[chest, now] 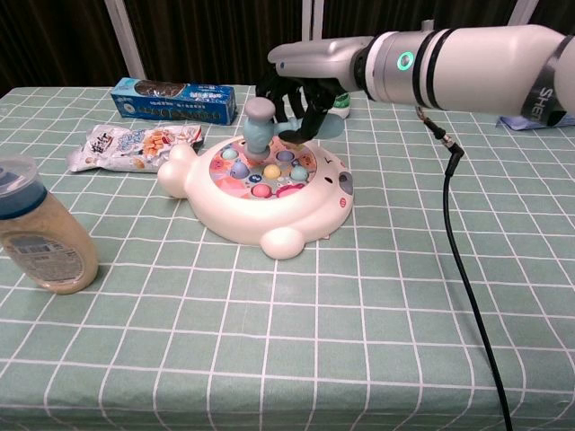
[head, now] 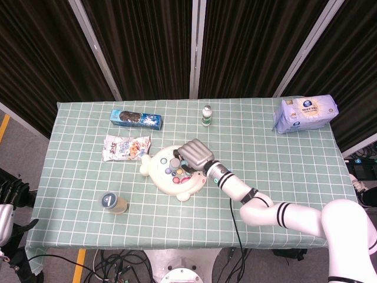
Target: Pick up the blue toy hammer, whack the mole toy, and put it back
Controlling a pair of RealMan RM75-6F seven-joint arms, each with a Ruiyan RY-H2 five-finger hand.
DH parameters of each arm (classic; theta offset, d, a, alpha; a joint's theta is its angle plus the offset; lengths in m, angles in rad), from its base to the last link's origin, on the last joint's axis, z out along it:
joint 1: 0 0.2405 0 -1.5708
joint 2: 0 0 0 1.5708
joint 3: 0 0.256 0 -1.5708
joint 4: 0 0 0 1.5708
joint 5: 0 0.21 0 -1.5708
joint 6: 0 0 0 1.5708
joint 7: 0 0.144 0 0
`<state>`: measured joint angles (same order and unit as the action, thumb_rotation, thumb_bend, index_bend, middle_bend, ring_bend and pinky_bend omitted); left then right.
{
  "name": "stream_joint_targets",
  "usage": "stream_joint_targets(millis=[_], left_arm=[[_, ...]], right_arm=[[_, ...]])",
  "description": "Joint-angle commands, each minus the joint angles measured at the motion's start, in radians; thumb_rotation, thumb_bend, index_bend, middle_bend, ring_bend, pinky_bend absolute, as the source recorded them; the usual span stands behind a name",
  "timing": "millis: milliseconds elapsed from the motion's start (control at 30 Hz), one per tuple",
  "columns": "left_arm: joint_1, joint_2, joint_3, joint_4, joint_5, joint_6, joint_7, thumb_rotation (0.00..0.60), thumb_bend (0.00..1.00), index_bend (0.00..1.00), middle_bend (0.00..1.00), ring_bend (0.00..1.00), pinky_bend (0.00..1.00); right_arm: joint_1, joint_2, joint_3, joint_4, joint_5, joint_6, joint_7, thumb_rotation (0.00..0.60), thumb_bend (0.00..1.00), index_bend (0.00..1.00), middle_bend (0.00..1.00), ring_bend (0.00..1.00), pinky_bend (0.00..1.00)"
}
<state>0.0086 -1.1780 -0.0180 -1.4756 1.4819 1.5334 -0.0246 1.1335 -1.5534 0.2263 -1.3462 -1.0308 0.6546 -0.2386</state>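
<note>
The white mole toy (chest: 269,193) (head: 171,174) lies mid-table, its round face studded with coloured pegs. My right hand (chest: 301,81) (head: 196,153) hovers over the toy's far side and grips the blue toy hammer (chest: 261,121). The hammer's grey-blue head (head: 176,156) points down and sits on or just above the pegs at the toy's far-left part. Its light blue handle runs back into the curled fingers. My left hand (head: 7,206) hangs beside the table's left edge, far from the toy, and its back is cut off by the frame.
A jar with a blue lid (chest: 40,238) stands near the front left. A snack bag (chest: 135,144) and a blue box (chest: 175,99) lie behind the toy. A small bottle (head: 207,115) and a tissue pack (head: 305,113) sit further back. A black cable (chest: 463,260) trails from my right arm.
</note>
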Motion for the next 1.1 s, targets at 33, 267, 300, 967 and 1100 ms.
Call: stream_joint_targets(millis=[33, 267, 300, 967, 1100], left_arm=[[-0.002, -0.001, 0.0, 0.0, 0.003, 0.0, 0.001, 0.6, 0.0, 0.15, 0.09, 0.0, 0.0], [-0.002, 0.0, 0.0, -0.007, 0.006, 0.002, 0.009, 0.6, 0.0, 0.15, 0.09, 0.0, 0.0], [-0.001, 0.001, 0.0, -0.008, 0.004, 0.002, 0.009, 0.6, 0.0, 0.15, 0.09, 0.0, 0.0], [0.006, 0.003, 0.002, -0.02, 0.01, 0.011, 0.018, 0.6, 0.0, 0.15, 0.09, 0.0, 0.0], [0.004, 0.006, 0.003, -0.028, 0.013, 0.01, 0.026, 0.6, 0.0, 0.15, 0.09, 0.0, 0.0]], right_arm=[[-0.021, 0.036, -0.007, -0.022, 0.011, 0.016, -0.004, 0.6, 0.56, 0.72, 0.66, 0.57, 0.73], [-0.023, 0.035, -0.033, 0.006, 0.046, -0.003, -0.024, 0.6, 0.56, 0.72, 0.66, 0.57, 0.73], [-0.019, 0.029, -0.036, 0.015, 0.049, -0.008, -0.028, 0.6, 0.56, 0.72, 0.66, 0.57, 0.73], [-0.131, 0.126, -0.059, -0.052, 0.015, 0.068, 0.073, 0.6, 0.56, 0.72, 0.66, 0.57, 0.73], [-0.192, 0.132, -0.09, -0.034, -0.027, 0.079, 0.15, 0.6, 0.56, 0.72, 0.66, 0.57, 0.73]])
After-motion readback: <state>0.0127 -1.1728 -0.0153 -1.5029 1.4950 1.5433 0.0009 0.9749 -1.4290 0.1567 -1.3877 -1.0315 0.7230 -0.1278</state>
